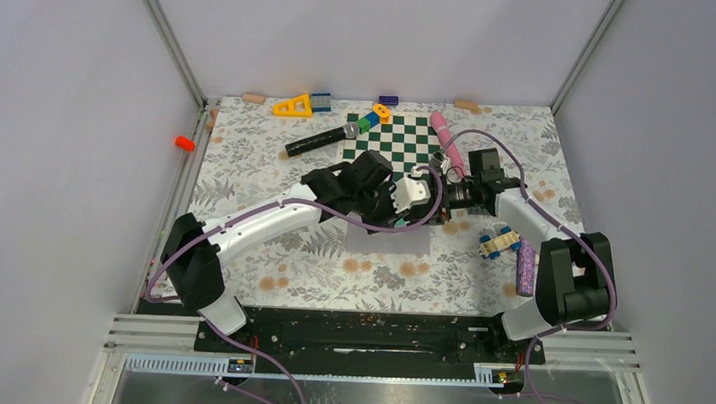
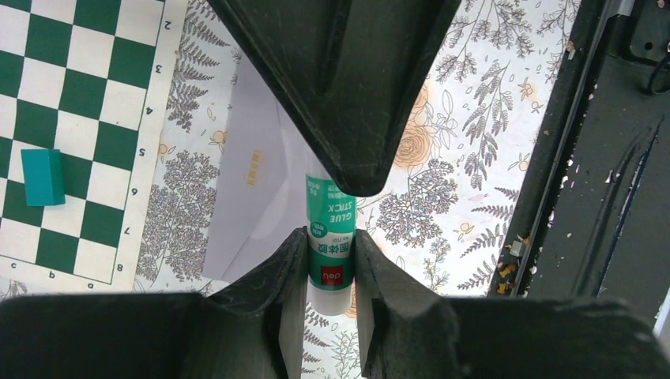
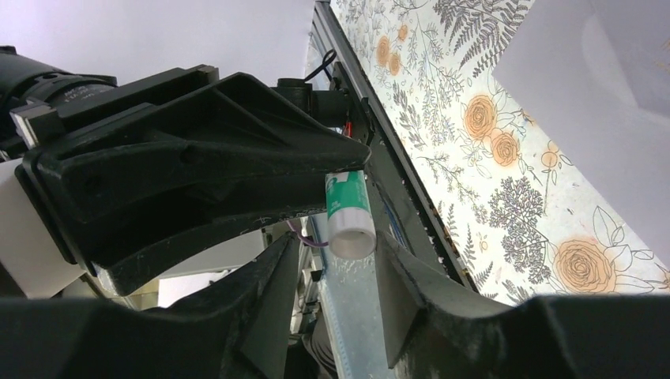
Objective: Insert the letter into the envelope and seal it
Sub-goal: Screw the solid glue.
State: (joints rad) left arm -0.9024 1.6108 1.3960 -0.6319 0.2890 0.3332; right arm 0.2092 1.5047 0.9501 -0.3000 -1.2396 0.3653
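The glue stick [image 2: 332,217], a smooth round plastic tube with a green label, is clamped in the left tool [image 2: 329,237]. The right tool [image 3: 340,249] has its jaws apart around the stick's white end. If that end is squeezed off-centre, the slick tube could be twisted loose. The envelope [image 2: 253,174], thin matte grey paper, lies flat mid-desk [image 1: 244,270] beneath both tools, where glue could be smeared on it.

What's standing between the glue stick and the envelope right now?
Only the right gripper: its open jaws straddle the free end of the glue stick, which the left gripper holds above the envelope. Nothing else visible lies between stick and paper.
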